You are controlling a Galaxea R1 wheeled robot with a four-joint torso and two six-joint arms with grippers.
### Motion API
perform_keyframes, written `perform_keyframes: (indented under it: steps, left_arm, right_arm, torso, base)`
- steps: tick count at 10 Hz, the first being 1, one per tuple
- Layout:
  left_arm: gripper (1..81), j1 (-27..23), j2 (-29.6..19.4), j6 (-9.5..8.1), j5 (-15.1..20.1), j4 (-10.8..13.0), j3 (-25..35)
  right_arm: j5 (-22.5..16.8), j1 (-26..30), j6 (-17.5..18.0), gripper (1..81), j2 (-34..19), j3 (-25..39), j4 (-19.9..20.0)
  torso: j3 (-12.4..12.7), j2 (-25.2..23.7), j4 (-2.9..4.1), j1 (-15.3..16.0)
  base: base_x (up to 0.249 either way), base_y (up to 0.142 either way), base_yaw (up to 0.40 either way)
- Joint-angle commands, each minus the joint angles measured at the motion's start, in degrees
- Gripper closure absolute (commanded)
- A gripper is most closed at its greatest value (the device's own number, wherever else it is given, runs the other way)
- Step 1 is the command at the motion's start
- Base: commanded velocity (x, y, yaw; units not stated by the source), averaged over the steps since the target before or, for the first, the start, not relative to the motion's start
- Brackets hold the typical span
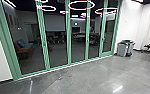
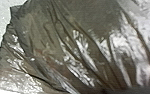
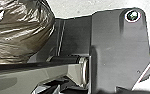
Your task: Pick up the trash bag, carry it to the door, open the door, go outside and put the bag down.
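So the trash bag [image 2: 66,50] is right by the robot, dark, shiny and wrinkled, bulging just beside the robot's own dark plate [image 3: 116,42] in the right wrist view. Can't tell if the left claw or the right claw is apart, together or clamped on it. Up ahead there's a row of tall glass panels [image 1: 57,45] in green frames, gray bins [image 1: 122,49] near the far end, and shiny gray floor [image 1: 91,80].
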Motion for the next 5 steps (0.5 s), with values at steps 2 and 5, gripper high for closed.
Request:
perform_keyframes:
  steps: [2,5]
  left_arm:
    - [81.1,-5.7,-0.2,0.16,2.7,-0.1,-0.2]
    - [81.1,-5.7,-0.3,0.16,2.7,-0.1,-0.2]
  right_arm:
    - [-1.9,4.2,-0.1,1.0,0.4,0.4,0.0]
    - [-1.9,4.0,-0.1,1.0,0.4,0.3,0.0]
  torso:
    - [0.0,0.0,0.00,0.0]
    - [0.0,0.0,0.00,0.0]
  base:
    - [0.000,0.000,0.000]
    - [0.000,0.000,0.000]
